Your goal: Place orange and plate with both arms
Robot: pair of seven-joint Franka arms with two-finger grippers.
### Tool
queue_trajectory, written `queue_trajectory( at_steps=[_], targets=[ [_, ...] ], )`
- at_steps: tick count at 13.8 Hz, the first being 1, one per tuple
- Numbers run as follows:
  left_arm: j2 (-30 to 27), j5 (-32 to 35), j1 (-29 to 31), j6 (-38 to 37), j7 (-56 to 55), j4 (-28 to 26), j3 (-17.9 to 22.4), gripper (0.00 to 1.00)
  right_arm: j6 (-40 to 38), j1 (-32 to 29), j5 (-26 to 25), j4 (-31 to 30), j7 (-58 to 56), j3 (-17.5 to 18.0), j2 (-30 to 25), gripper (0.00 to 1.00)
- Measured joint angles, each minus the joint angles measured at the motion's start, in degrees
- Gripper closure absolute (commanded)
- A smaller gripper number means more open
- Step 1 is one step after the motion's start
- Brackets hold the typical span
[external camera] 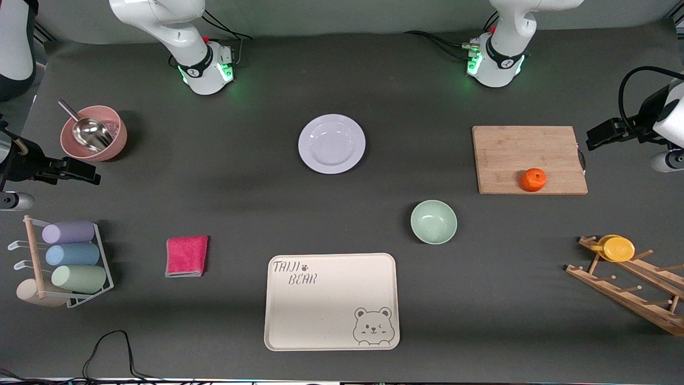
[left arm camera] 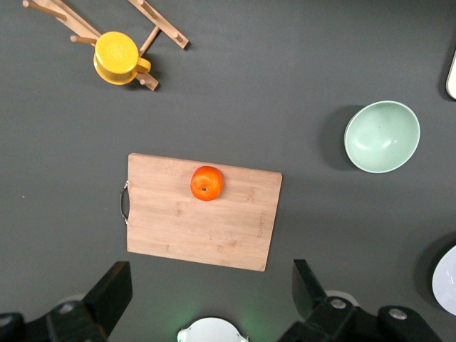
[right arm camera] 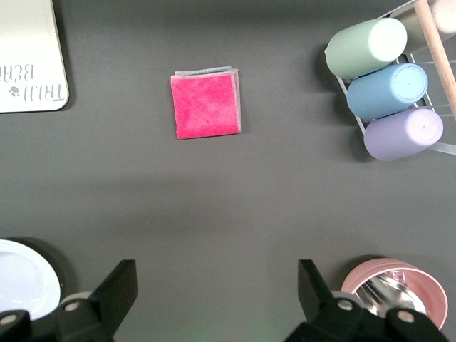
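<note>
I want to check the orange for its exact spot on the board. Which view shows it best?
The left wrist view: the orange sits large and unobstructed on the cutting board, near one long edge. The front view shows it smaller. The right wrist view does not show it.

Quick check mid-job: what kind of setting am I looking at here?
Likely a lab tabletop staged as a kitchen: a dark mat carrying a cutting board with an orange, a plate, and a cup rack.
</note>
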Motion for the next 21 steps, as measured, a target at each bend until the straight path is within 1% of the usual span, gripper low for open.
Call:
queue_trajectory(
  at_steps=[3, 5, 6, 8, 10, 12, 14, 18, 21],
  targets=[
    [0.02, 0.52, 0.03, -1.25, 1.28, 0.17, 0.61, 0.0, -0.05, 0.0, 0.0, -0.07, 0.0, 0.0, -0.2, 0.0],
    [0.04, 1.82, 0.43, -3.24, 2.73, 0.21, 1.09, 0.0, -0.23, 0.12, 0.0, -1.47, 0.68, 0.1, -1.98, 0.0],
    [0.04, 2.11, 1.21, -4.4, 4.05, 0.27, 1.45, 0.0, -0.32, 0.61, 0.0, -2.86, 2.11, 0.24, -3.71, 0.0],
    [0.03, 2.45, 4.92, -6.92, 9.32, 1.12, 2.06, 0.0, -0.41, 3.47, 0.01, -6.68, 6.08, 0.44, -8.44, 0.0],
    [-0.04, 2.57, 10.12, -9.23, 15.71, 3.63, 2.66, 0.0, -0.44, 7.21, 0.01, -10.88, 10.88, 0.68, -13.67, 0.0],
    [-0.25, 2.58, 12.86, -11.78, 18.59, 5.66, 3.02, 0.0, -0.31, 10.22, 0.01, -14.44, 14.15, 0.89, -17.91, 0.0],
    [-0.25, 2.58, 13.01, -12.59, 18.7, 6.17, 2.82, 0.0, 0.76, 12.26, 0.01, -18.3, 16.47, 0.97, -21.51, 0.0],
    [0.46, 2.62, 13.03, -12.77, 18.68, 5.6, 2.58, 0.0, 5.09, 16.84, 0.01, -28.36, 21.19, 1.17, -28.93, 0.0],
    [0.77, 2.53, 13.03, -12.16, 18.67, 3.38, 2.55, 0.0, 6.37, 18.25, 0.81, -31.51, 21.9, 1.3, -30.55, 0.0]
  ],
)
